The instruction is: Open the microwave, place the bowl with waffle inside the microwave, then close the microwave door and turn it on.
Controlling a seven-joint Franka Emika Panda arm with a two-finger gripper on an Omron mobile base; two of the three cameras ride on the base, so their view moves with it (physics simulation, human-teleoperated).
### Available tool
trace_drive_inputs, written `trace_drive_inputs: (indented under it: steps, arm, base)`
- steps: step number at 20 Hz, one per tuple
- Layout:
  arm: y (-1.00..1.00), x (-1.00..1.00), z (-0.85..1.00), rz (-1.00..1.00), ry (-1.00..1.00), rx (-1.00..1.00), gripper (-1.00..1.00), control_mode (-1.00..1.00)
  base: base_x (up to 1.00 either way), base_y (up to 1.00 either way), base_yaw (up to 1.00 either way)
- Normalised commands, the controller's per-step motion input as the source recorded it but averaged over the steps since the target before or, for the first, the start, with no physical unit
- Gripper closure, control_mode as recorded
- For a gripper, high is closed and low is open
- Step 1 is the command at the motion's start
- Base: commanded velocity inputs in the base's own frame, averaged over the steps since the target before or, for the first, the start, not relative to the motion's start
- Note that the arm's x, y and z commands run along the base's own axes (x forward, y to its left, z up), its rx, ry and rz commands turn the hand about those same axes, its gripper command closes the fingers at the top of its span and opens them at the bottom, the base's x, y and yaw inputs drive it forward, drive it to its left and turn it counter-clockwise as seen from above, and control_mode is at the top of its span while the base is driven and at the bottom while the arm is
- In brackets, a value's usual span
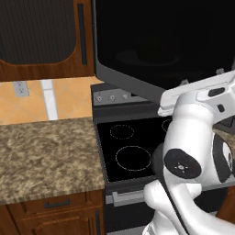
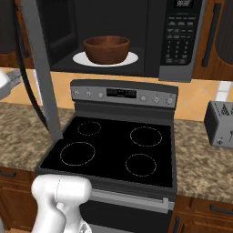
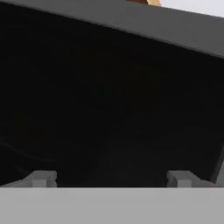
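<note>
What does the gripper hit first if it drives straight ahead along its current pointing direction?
Most likely the microwave door: its black glass spans the hand view just ahead of the open gripper, with nothing in between. How far off it is, the picture doesn't show.

Pretty standard kitchen setup here. Speckled brown granite countertop (image 1: pixel 46 151) runs on both sides of a black glass-top stove (image 2: pixel 113 152) with four ring burners and a grey control panel (image 2: pixel 123 93) with knobs and a little display along the back. Brown wooden cabinets (image 1: pixel 43 39) hang above, with matching drawers (image 1: pixel 55 204) under the counter. Backsplash (image 1: pixel 69 98) is orange-tan tile with a grey wall outlet (image 1: pixel 20 88) on it. A silver toaster (image 2: pixel 220 124) sits on the counter right of the stove.
</note>
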Motion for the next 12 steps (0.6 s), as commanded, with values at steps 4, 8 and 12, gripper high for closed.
trace_drive_inputs:
  steps: [4,8,12]
  arm:
    - [-0.31,1.0,0.04,0.0,0.26,-0.09,-1.0,-1.0]
    - [-0.21,0.89,0.11,0.0,0.18,-0.04,-1.0,-1.0]
    - [-0.35,0.96,0.1,0.0,0.24,-0.06,-1.0,-1.0]
  base:
    - [0.0,0.0,0.0]
    - [0.0,0.0,0.0]
    - [0.0,0.0,0.0]
